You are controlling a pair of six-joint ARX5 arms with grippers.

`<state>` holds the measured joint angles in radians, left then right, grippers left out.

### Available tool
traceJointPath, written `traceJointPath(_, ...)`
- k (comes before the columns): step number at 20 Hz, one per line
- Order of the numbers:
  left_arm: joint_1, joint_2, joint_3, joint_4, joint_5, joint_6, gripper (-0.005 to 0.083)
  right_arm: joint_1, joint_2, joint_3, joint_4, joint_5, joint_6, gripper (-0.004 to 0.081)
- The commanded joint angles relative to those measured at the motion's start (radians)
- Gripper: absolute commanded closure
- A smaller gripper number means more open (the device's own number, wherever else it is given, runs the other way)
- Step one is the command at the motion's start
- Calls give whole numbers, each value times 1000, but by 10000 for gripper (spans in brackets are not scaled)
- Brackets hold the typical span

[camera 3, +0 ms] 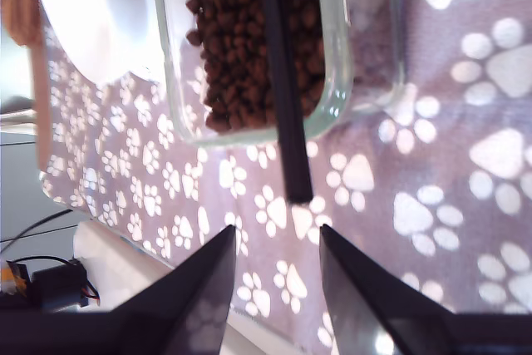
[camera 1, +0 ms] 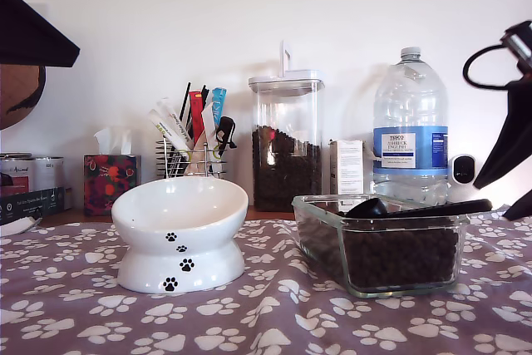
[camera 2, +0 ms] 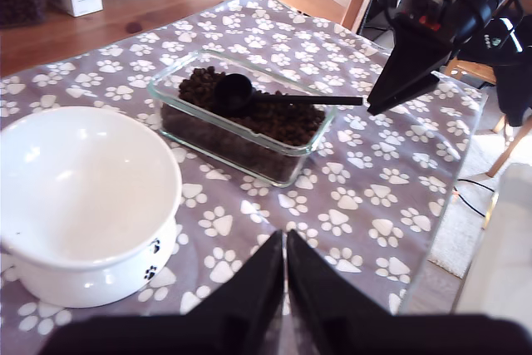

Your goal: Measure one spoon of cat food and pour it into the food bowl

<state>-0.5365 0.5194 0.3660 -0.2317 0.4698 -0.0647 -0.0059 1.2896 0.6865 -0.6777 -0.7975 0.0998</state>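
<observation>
Food bowl (camera 1: 180,234) foreground, exterior view's left, seemingly empty. Spoon (camera 2: 249,96) atop cat food (camera 2: 274,115) in glass dish (camera 1: 378,243). Second gripper (camera 3: 274,276) open just off handle tip. First gripper (camera 2: 285,276) closed, holding nothing.

A home kitchen: utensil rack (camera 1: 193,135), tissue box (camera 1: 110,180), paw-print tablecloth (camera 1: 283,313).

Glossy ceramic food bowl (camera 1: 179,234), matt plastic spoon (camera 1: 424,207)

White paw-printed food bowl (camera 1: 179,244); black spoon (camera 1: 420,207); dark-brown cat food (camera 1: 399,257).
</observation>
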Motion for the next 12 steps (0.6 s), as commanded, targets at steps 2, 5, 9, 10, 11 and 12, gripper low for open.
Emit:
traceJointPath(2, -13, 4, -16, 8, 0, 4, 793, 0, -91, 35, -42, 49, -24, 487)
traceJointPath(5, -14, 4, -16, 4, -10, 4, 793, 25, -195, 40, -37, 130, -113, 507)
traceJointPath(9, -14, 4, -16, 0, -35, 4, 793, 70, -300, 38, -15, 244, -233, 790)
traceJointPath(10, -14, 4, -16, 0, -36, 4, 793, 81, -315, 33, 7, 260, -251, 781)
traceJointPath(11, -14, 4, -16, -1, -44, 4, 793, 90, -329, 21, 42, 281, -263, 781)
traceJointPath(12, -14, 4, -16, -5, -58, 4, 793, 101, -347, 1, 86, 309, -262, 781)
